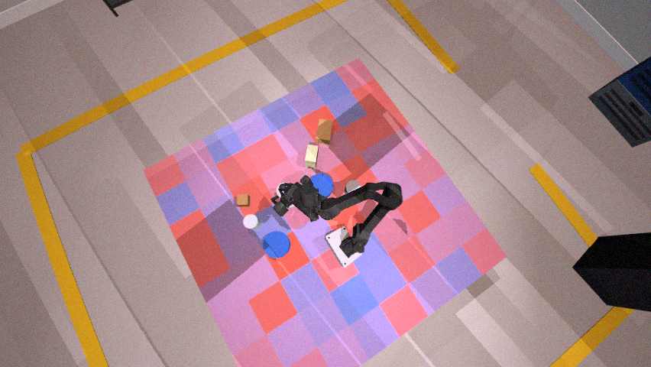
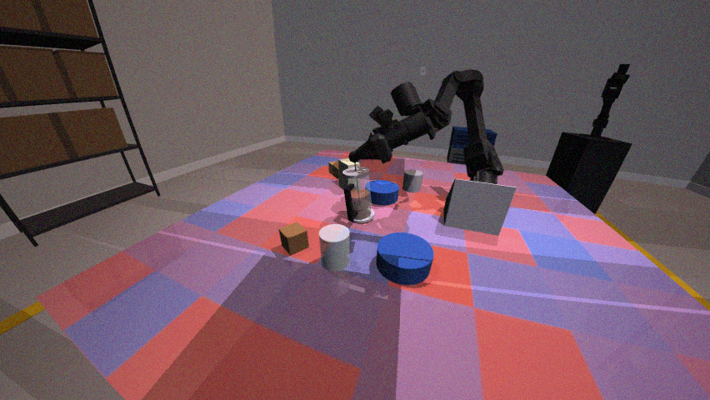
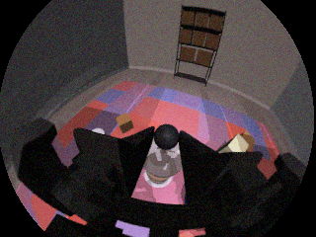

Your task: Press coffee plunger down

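Observation:
The coffee press [image 2: 362, 202] [image 3: 159, 171] stands tilted on the patterned mat, a clear glass body with a white base, a pale lid and a black handle. My gripper [image 2: 352, 156] [image 3: 167, 131] is above the lid, tilted downward, and shut on the black plunger knob [image 3: 166, 138]. A short stretch of thin plunger rod [image 2: 355, 166] shows between the fingertips and the lid. In the overhead view the arm covers most of the press. The fingers largely hide the knob in the exterior view.
A brown cube [image 1: 242, 199] [image 2: 293, 239], a white cylinder [image 1: 250, 221] [image 2: 335, 248] and a blue disc [image 1: 276, 245] [image 2: 404, 259] stand near the press. Another blue disc [image 1: 322, 185] [image 2: 383, 192] and a grey cylinder [image 2: 412, 181] lie under the arm's side. Cream [image 1: 311, 155] and tan [image 1: 324, 131] blocks stand beyond.

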You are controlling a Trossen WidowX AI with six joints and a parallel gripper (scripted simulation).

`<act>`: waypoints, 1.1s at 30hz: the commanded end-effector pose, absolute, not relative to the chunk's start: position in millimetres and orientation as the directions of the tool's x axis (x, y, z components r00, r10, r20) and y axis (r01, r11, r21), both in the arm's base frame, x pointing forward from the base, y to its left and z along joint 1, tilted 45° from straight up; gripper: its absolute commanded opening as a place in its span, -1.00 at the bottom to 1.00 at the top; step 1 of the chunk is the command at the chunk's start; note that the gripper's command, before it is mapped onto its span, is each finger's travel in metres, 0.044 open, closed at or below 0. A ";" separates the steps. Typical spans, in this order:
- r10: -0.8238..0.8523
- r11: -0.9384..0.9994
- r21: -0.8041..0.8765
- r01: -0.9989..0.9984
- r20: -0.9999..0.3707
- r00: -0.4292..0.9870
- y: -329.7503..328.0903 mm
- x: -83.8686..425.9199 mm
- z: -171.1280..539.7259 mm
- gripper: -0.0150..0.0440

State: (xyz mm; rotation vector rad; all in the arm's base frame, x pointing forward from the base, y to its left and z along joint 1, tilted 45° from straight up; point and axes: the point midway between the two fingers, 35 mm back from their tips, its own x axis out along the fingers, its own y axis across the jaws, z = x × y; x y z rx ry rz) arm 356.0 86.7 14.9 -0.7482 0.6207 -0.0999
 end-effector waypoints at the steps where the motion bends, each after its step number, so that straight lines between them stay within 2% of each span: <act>1: -0.325 0.724 -0.676 -0.137 -0.509 0.797 77.9 354.1 5.9 -0.07; 33: -0.315 0.728 -0.672 -0.135 -0.503 0.804 83.3 358.0 8.1 -0.07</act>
